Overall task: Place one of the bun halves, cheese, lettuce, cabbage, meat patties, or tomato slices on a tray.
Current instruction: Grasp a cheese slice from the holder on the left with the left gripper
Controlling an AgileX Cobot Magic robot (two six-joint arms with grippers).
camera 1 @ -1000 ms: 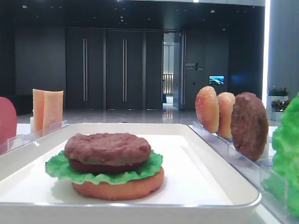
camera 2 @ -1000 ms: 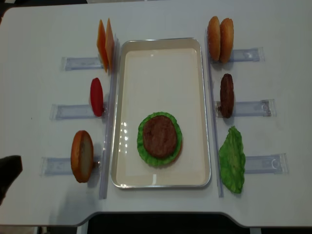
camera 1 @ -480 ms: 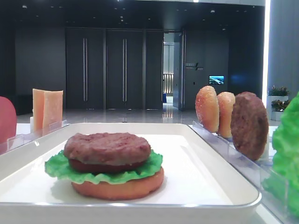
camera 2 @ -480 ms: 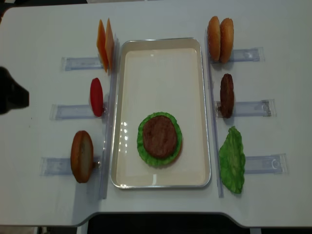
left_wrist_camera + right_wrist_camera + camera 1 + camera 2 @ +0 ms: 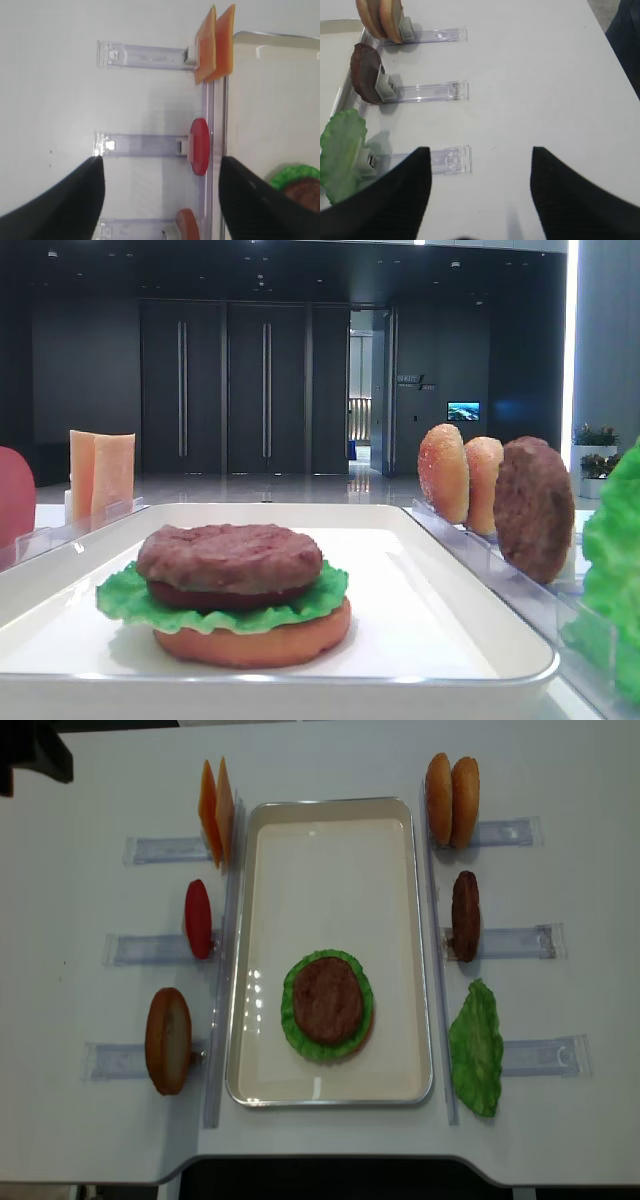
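Note:
On the white tray (image 5: pixel 330 830) a stack lies with a meat patty (image 5: pixel 328 998) over lettuce (image 5: pixel 130 595) and a bun half (image 5: pixel 250 640). Left of the tray, two cheese slices (image 5: pixel 217 810), a tomato slice (image 5: pixel 200 145) and a bun half (image 5: pixel 168 1040) stand on edge in clear racks. My left gripper (image 5: pixel 160 165) hovers open and empty over the table, with the tomato slice ahead of its tips. In the overhead view it shows as a dark shape (image 5: pixel 35 755) at the far left corner. My right gripper (image 5: pixel 480 152) stands open and empty over bare table, right of the lettuce leaf (image 5: pixel 342 147).
Right of the tray, clear racks (image 5: pixel 510 940) hold two bun halves (image 5: pixel 452 788), a meat patty (image 5: pixel 465 915) and the lettuce leaf (image 5: pixel 476 1045). More clear racks (image 5: pixel 140 948) stick out on the left side. The table's front edge (image 5: pixel 320 1182) runs close below the tray.
In the overhead view my left gripper has travelled from the near left corner up the left side to the far left corner. The food and the tray have not moved.

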